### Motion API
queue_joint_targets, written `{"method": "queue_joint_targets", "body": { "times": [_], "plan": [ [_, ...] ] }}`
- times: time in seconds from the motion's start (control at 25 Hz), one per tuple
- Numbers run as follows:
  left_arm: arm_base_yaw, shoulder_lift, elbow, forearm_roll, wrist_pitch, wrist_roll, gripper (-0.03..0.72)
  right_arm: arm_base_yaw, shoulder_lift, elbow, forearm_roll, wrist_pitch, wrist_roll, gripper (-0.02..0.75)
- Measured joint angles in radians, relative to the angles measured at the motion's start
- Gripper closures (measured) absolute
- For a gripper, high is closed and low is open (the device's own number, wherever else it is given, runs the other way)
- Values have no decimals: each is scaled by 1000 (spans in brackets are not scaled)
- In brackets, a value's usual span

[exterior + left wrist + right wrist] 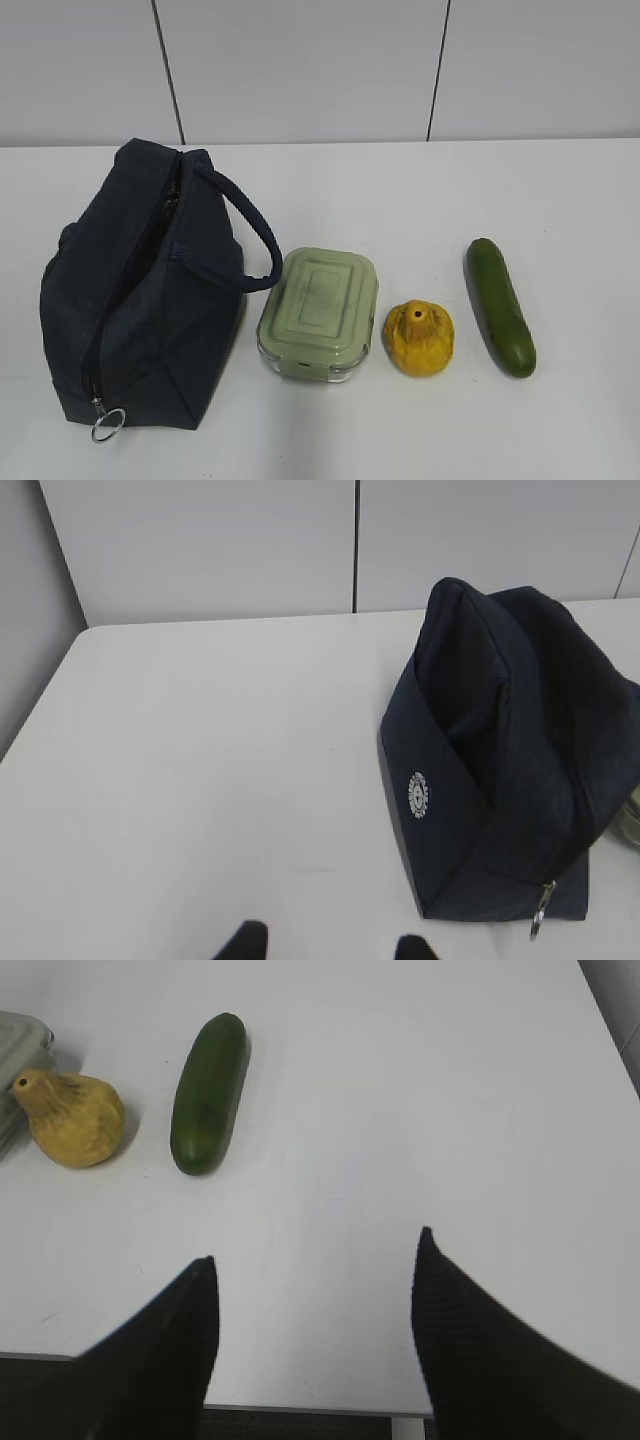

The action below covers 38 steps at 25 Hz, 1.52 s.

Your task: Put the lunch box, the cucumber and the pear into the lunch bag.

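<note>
**Bag, box, pear and cucumber in a row on the white table**

Lunch bag (pixel 140 300) stands at the nine o'clock side of the exterior view, a boxy navy shape with its top zipper running toward the camera and ending in a metal ring pull (pixel 107 425) at about seven o'clock of the bag. Its padded loop handle (pixel 250 235) arches out at three o'clock and reaches over the near corner of the lunch box (pixel 320 313). That box sits just beside the bag, sage-green clip lid on, clear base showing along its lower edge. At the box's three o'clock lies the pear (pixel 419 338), lumpy and yellow, its orange-brown stem spot facing up, close to the box; whether they touch cannot be told. Farther toward three o'clock, a little apart from the pear, the cucumber (pixel 499 306) lies with its long axis running from roughly eleven to five o'clock.

Neither arm shows in the exterior view. In the left wrist view the left gripper (pixel 326 950) shows only two dark fingertips at six o'clock, parted with bare table (pixel 200 760) between them, the bag at three o'clock. In the right wrist view the right gripper (pixel 315 1250) is spread wide over the table's near edge, holding nothing; pear and cucumber lie toward ten and eleven o'clock.
</note>
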Motion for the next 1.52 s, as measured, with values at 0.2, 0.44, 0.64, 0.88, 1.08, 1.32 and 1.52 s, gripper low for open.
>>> {"method": "queue_joint_targets", "body": {
  "times": [0.2, 0.44, 0.64, 0.88, 1.08, 1.32, 1.52],
  "plan": [
    [0, 0, 0, 0, 0, 0, 446, 0, 0, 0, 0, 0, 0, 262],
    [0, 0, 0, 0, 0, 0, 446, 0, 0, 0, 0, 0, 0, 261],
    [0, 0, 0, 0, 0, 0, 446, 0, 0, 0, 0, 0, 0, 261],
    [0, 0, 0, 0, 0, 0, 446, 0, 0, 0, 0, 0, 2, 238],
    [0, 6, -3, 0, 2, 0, 416, 0, 19, -5, 14, 14, 6, 100],
    [0, 99, -43, -68, 22, 0, 390, 0, 136, -19, 58, 25, 23, 83],
    [0, 250, -107, -175, 28, 0, 361, 0, 245, -85, 95, 23, 27, 82]
  ]
}}
